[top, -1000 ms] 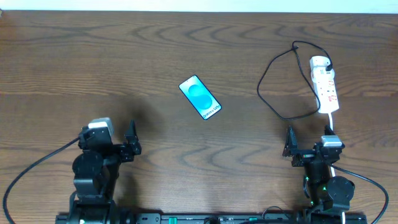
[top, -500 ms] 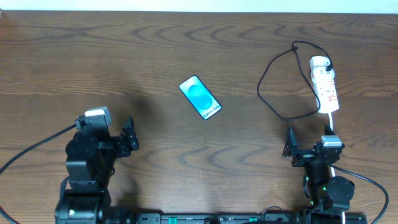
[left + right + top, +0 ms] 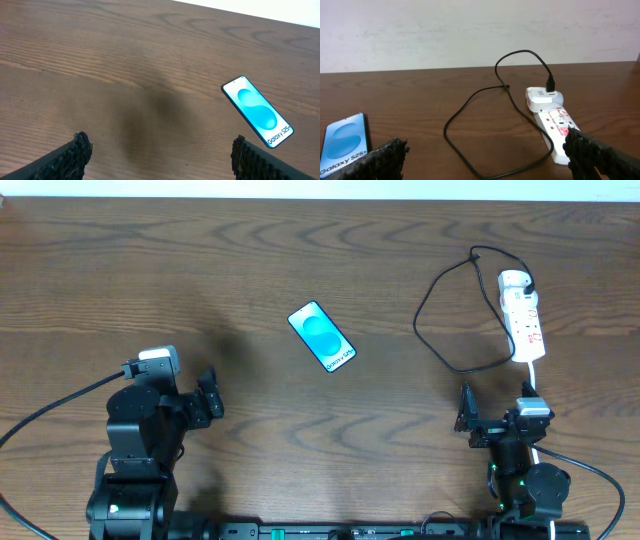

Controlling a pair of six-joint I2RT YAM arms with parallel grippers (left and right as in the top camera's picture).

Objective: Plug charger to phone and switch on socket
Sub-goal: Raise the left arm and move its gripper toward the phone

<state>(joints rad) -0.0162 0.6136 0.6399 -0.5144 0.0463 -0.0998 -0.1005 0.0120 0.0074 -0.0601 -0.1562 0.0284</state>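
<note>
The phone [image 3: 322, 337] lies flat mid-table with its blue screen up; it also shows in the left wrist view [image 3: 257, 111] and the right wrist view [image 3: 342, 145]. The white socket strip [image 3: 523, 315] lies at the right [image 3: 552, 117]. The black charger cable [image 3: 417, 328] is plugged into the strip's far end and loops left across the wood [image 3: 444, 132]. Its free end lies at the far end of the loop, where the cable crosses itself, and I cannot make out the plug. My left gripper [image 3: 207, 402] [image 3: 160, 150] is open and empty, near-left of the phone. My right gripper [image 3: 495, 410] [image 3: 482, 155] is open and empty, just short of the cable loop.
The strip's white cord [image 3: 531, 375] runs from its near end toward the right arm's base. A pale wall stands behind the table's far edge [image 3: 470, 30]. Bare dark wood lies around the phone.
My left arm has shifted slightly left and toward the far side, its gripper still open. The right arm, phone, cable and strip have not moved.
</note>
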